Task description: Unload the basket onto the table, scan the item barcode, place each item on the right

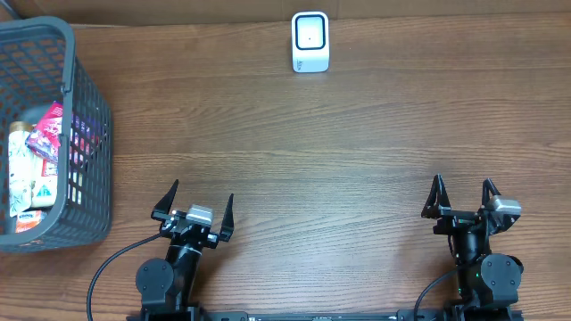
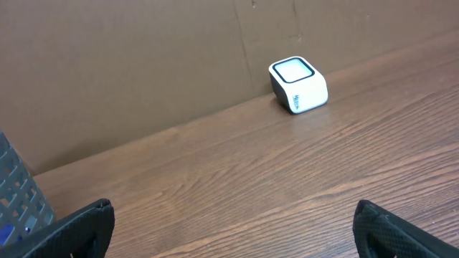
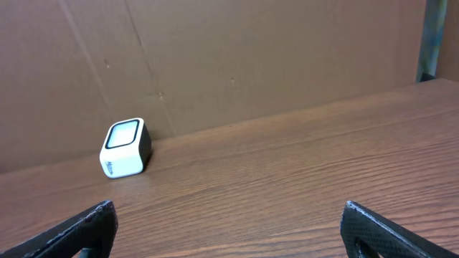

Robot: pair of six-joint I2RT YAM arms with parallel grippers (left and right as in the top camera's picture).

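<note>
The scanner (image 1: 310, 42) stands far back, centre; the basket (image 1: 94, 143) holding items (image 1: 40, 147) sits left.

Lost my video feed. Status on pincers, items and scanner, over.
Both open, empty: left pincer, right pincer. items untouched in basket, far left. scanner at far edge, nothing in the way.

Matt wood-grain table (image 1: 357, 134), grey plastic mesh basket (image 1: 95, 143), glossy white plastic scanner (image 1: 310, 42), matt cardboard backdrop (image 2: 143, 57)
</note>
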